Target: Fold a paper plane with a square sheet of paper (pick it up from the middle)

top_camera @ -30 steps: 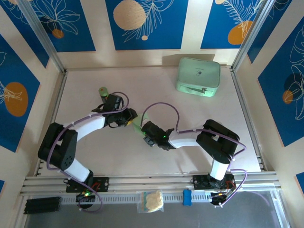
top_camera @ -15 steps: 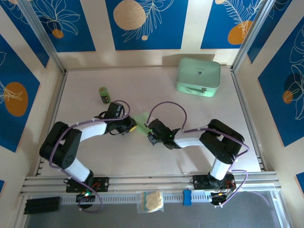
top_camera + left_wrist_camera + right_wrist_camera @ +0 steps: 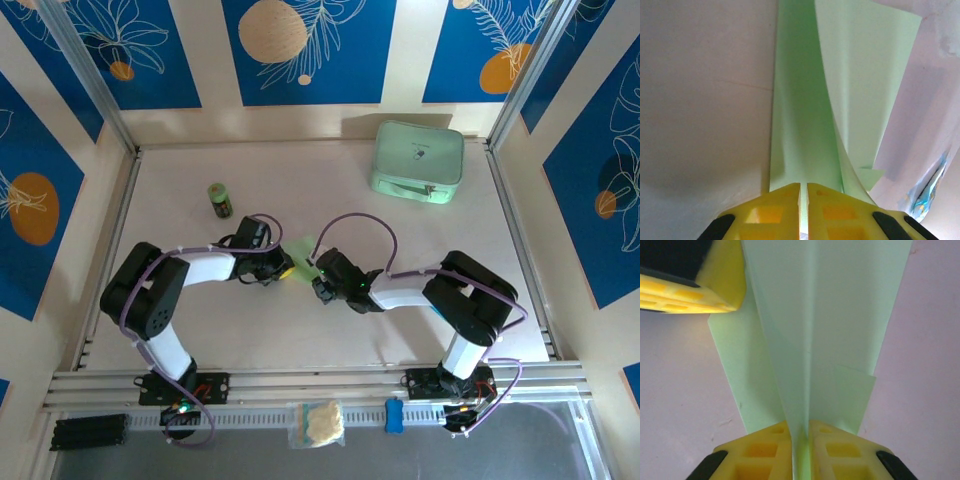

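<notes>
Here the left tool (image 3: 803,191) and right tool (image 3: 800,432) each pinch the creased green paper (image 3: 303,252) from opposite ends, above the counter (image 3: 300,330). Folding's underway, wings half-formed; next likely needs a firm press along that centre crease.

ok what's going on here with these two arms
Two robot arms are folding a pale green paper at the middle of the table. The left claw and the right claw each pinch it from opposite sides, jaws closed on the sheet. It has long creases and is partly folded into a narrow shape. A mint-green case and a small green bottle sit farther back.
</notes>
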